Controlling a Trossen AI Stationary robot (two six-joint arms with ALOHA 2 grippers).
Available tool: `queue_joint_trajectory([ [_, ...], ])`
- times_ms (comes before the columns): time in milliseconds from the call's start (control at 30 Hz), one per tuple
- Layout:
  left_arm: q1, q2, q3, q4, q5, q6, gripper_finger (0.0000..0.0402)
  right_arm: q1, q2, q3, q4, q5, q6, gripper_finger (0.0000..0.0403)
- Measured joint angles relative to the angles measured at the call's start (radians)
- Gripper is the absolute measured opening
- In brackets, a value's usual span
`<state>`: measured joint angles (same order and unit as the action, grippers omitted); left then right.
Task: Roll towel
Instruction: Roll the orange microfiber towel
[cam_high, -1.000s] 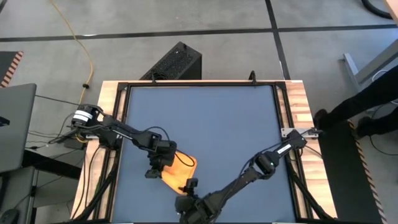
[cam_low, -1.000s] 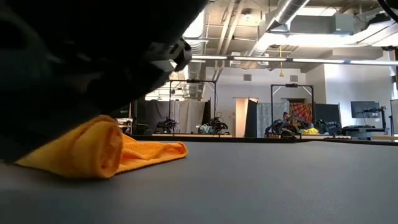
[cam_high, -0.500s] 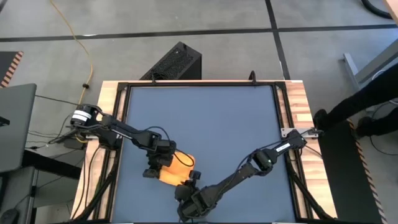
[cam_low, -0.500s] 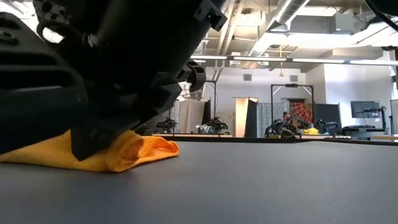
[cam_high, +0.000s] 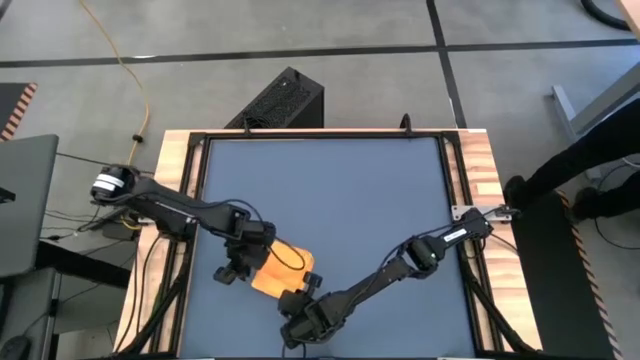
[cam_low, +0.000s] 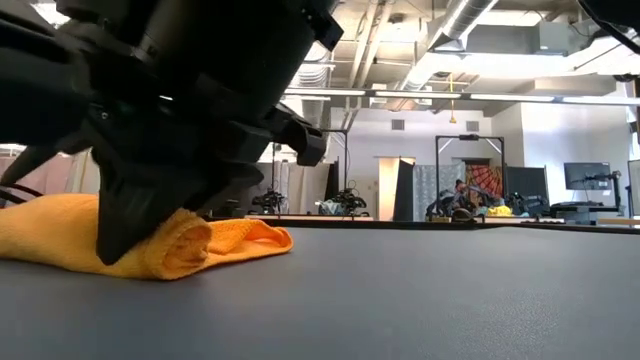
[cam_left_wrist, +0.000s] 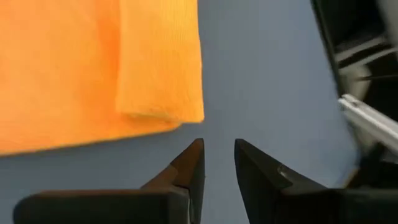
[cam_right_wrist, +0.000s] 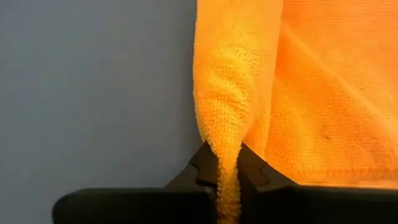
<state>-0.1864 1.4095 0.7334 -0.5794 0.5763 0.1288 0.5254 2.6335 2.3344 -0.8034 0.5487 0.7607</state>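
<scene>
While pinched at one folded edge, towel (cam_high: 281, 268): yellow cloth, partly rolled, lying on the dark blue table (cam_high: 340, 190) near its front edge, left of centre
Right gripper (cam_right_wrist: 227, 167): clenched on a raised fold of the towel's edge; fabric squeezed between the fingertips
Left gripper (cam_left_wrist: 217, 163): released; fingers slightly apart, empty, low over bare table just beside the towel's rolled end

Both arms are dark, nearly black, built of slim straight links with thicker blocks at the joints. The left arm (cam_high: 170, 207) has a round white and silver cap at its base and thin black cables looping beside its wrist; the right arm (cam_high: 400, 270) carries a pale metal bracket near its base. Each ends in two dark, tapering, pointed fingers (cam_left_wrist: 189, 168), with small notches on the right arm's pair.
</scene>
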Motion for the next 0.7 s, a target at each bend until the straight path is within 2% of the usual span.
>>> queue_joint_trajectory([
  [167, -0.074, -0.109, 0.001, 0.038, -0.15, 0.003, 0.0065, -0.011, -0.001, 0.0, 0.003, -0.034, 0.0, 0.0035],
  [333, -0.177, -0.139, -0.016, 0.198, -0.281, 0.028, 0.0071, -0.012, 0.0, 0.0, 0.023, -0.051, -0.002, 0.0035],
  [467, -0.241, -0.109, -0.038, 0.251, -0.386, 0.136, 0.0096, -0.012, -0.003, -0.002, 0.057, -0.073, -0.025, 0.0035],
  [567, -0.249, -0.092, -0.038, 0.27, -0.466, 0.145, 0.0124, -0.018, -0.003, -0.002, 0.057, -0.078, -0.031, 0.0035],
  [700, -0.252, -0.08, -0.038, 0.276, -0.465, 0.099, 0.0165, -0.02, -0.005, -0.002, 0.055, -0.096, -0.024, 0.0035],
])
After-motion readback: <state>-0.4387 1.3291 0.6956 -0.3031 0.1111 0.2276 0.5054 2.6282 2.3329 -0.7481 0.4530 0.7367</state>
